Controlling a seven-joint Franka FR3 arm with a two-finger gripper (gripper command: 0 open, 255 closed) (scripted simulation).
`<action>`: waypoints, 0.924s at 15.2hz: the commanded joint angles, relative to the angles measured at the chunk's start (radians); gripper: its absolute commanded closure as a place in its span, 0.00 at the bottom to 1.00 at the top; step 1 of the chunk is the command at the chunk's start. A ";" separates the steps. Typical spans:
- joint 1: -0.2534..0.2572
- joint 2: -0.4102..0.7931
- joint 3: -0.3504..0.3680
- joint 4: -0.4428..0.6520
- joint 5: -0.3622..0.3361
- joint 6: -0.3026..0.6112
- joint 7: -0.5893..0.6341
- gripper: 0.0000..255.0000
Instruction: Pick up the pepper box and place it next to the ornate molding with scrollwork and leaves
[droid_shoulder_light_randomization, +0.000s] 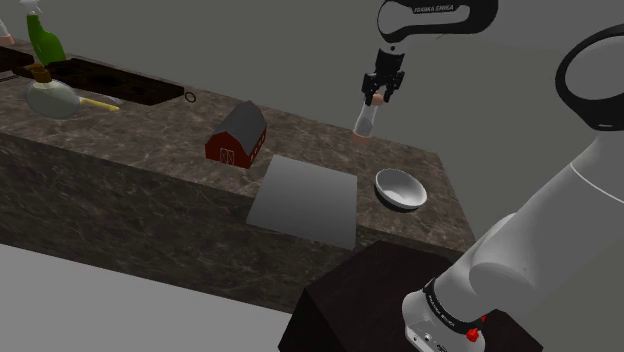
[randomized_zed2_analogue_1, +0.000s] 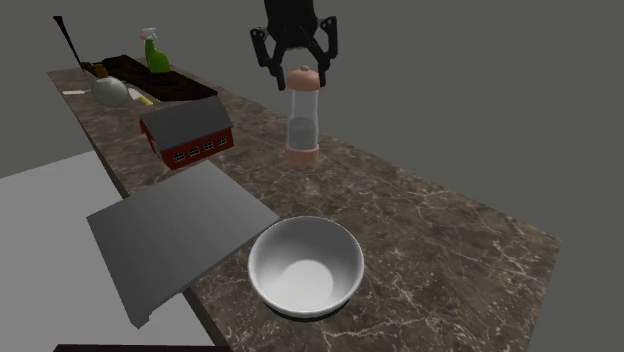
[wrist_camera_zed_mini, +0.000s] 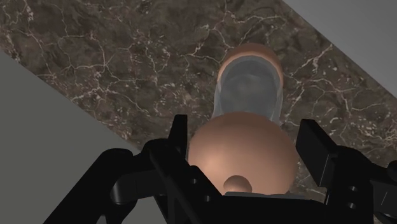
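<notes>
One spread hand (wrist_camera_zed_mini: 245, 127) straddles one pepper mill (wrist_camera_zed_mini: 249, 79).

Bottle (droid_shoulder_light_randomization: 45, 45) cut by the shoulder view's top edge, stand (droid_shoulder_light_randomization: 365, 300) by its bottom edge, gripper (randomized_zed2_analogue_1: 299, 82) by the second exterior view's top edge, mill (wrist_camera_zed_mini: 249, 83) partly behind its own cap in the wrist view.

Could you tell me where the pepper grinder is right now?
In the second exterior view the pepper grinder stands upright on the marble counter beyond the white bowl, the open tool straddling its cap.
</notes>
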 joint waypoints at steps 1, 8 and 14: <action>0.000 0.004 0.000 -0.021 0.000 0.025 0.003 1.00; -0.003 0.019 -0.002 -0.098 0.000 0.116 0.012 1.00; -0.005 0.040 -0.004 -0.155 0.003 0.194 0.018 1.00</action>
